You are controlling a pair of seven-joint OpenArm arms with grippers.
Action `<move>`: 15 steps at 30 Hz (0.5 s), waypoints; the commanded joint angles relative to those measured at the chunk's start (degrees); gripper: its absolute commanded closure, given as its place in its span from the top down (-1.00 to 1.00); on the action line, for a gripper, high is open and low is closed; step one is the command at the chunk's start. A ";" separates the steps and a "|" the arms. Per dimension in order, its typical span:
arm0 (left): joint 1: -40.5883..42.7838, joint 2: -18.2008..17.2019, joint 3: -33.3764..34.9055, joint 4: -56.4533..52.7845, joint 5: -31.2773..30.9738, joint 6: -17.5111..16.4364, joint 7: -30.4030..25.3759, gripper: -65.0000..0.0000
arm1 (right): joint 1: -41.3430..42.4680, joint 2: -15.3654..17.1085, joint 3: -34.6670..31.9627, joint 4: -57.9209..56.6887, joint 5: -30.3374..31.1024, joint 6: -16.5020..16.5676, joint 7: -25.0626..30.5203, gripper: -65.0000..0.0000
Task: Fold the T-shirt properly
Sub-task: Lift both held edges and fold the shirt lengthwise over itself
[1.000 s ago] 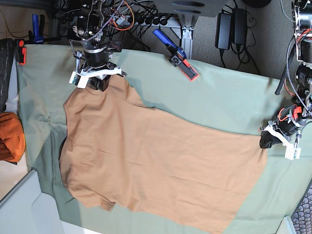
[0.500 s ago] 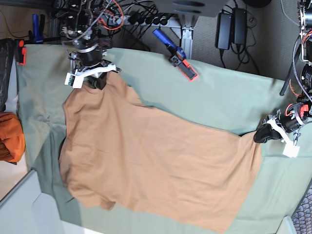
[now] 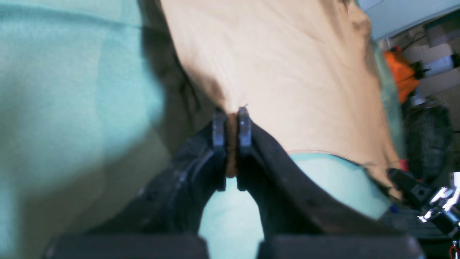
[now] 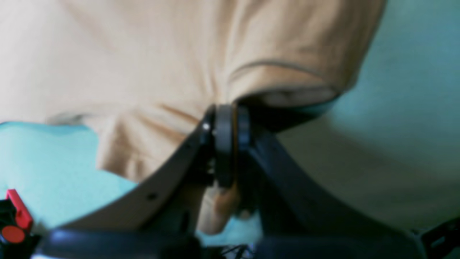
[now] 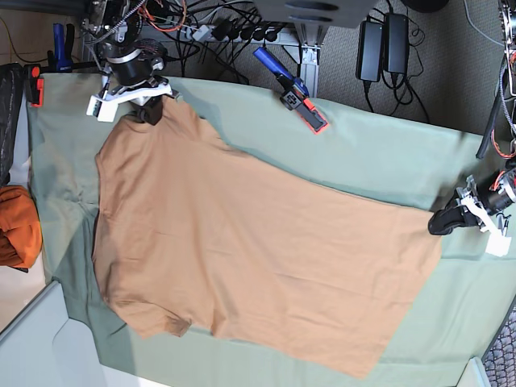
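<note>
The tan T-shirt (image 5: 242,242) lies spread on the sage-green cloth (image 5: 371,153), stretched from upper left to right. My right gripper (image 5: 149,109) is shut on the shirt's upper-left corner by a sleeve; the right wrist view shows its fingertips (image 4: 228,126) pinching tan fabric (image 4: 143,54) beside the sleeve hem. My left gripper (image 5: 442,222) is shut on the shirt's right corner; in the left wrist view (image 3: 231,120) a strip of tan cloth (image 3: 287,72) sits between the closed fingers. The white tag is not visible.
A brighter orange cloth bundle (image 5: 16,226) sits at the left edge. A blue and red clamp (image 5: 292,90) holds the green cloth at the back, and a red clamp (image 5: 34,85) at the far left. Cables and power bricks (image 5: 383,40) lie behind the table.
My right gripper has moved up and left and my left gripper has moved right, each holding its corner. The shirt is pulled longer and flatter between them.
</note>
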 commanded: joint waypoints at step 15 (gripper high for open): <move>-9.55 -0.50 -0.20 1.03 1.95 -1.43 -1.46 -1.00 | 9.29 0.96 4.22 3.26 2.03 5.62 0.07 -1.00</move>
